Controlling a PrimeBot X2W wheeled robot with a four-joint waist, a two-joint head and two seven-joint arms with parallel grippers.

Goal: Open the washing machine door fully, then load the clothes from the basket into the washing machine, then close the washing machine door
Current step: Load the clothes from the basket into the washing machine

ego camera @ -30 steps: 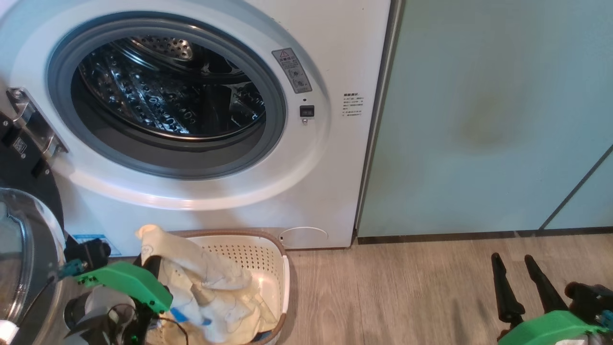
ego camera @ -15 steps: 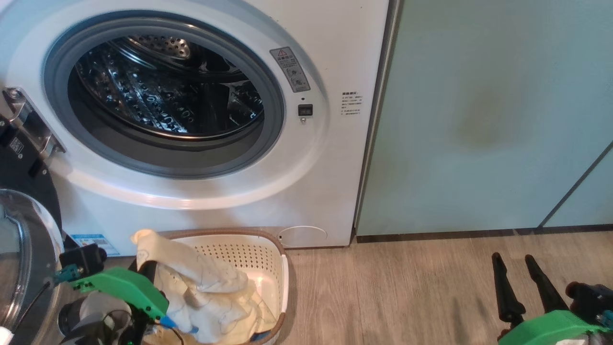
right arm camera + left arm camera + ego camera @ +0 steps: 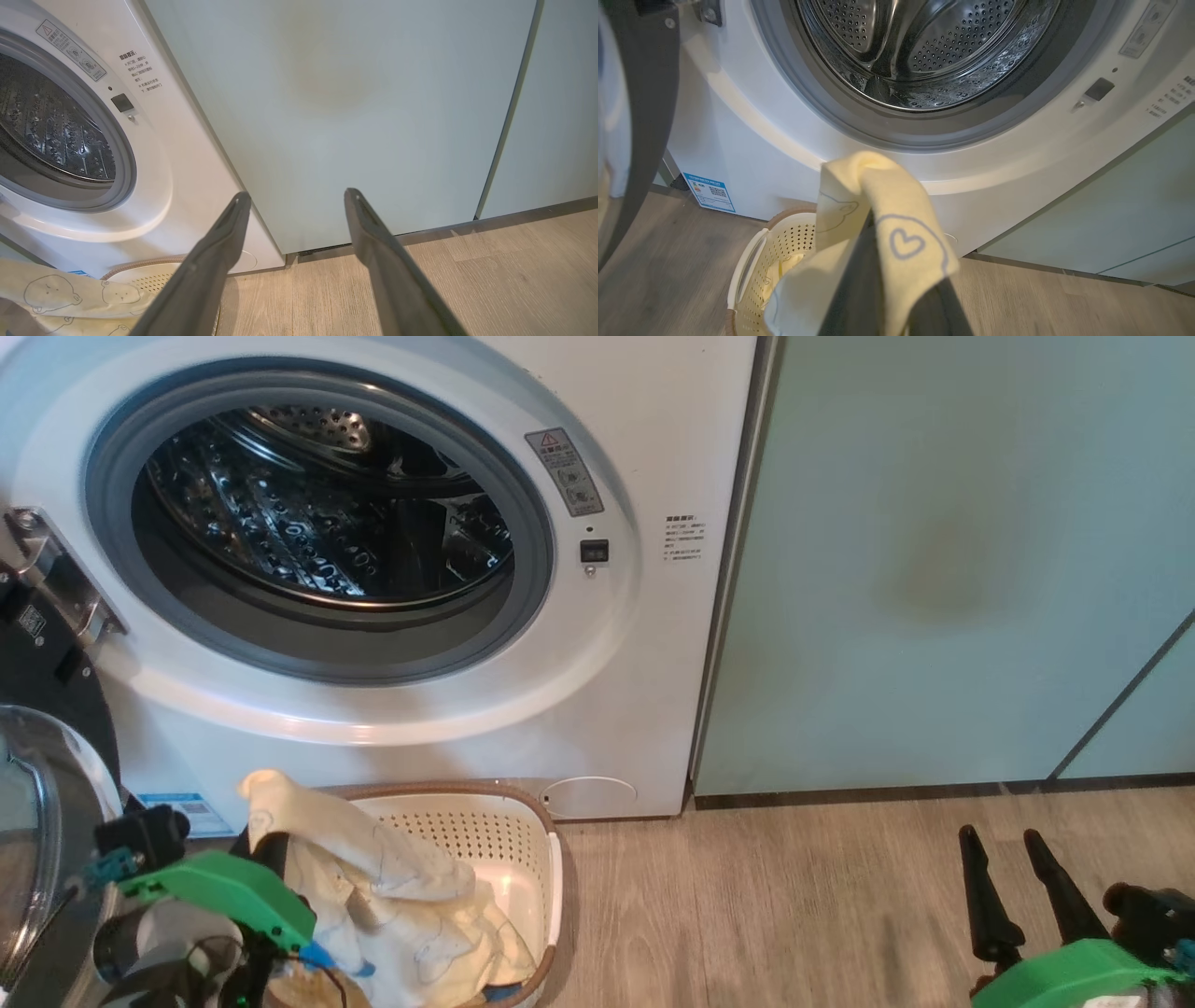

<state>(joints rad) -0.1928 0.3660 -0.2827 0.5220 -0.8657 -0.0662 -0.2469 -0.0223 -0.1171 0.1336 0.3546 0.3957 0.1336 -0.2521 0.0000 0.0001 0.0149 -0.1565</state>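
**One garment lifted, none yet in the drum**

Clamped shut on a fold of the clothes, the left gripper held a pale yellow garment up over the near-left end of the basket. The garment was just below the round opening of the washing machine, and the rest of the cloth trailed down into the basket. The washing machine door stood swung out to the left, so the opening step looked done. The steel drum showed no cloth, so loading seemed barely begun, with closing left to do. Well apart on the right, the right gripper hung with its fingers spread wide and empty over the wooden floor, before the teal cabinet.

The left fingertips lay buried under cloth. I could not tell whether one garment or several were in the grip. The basket's near end and the door's left edge were cut off, so I could not confirm the door was fully open.
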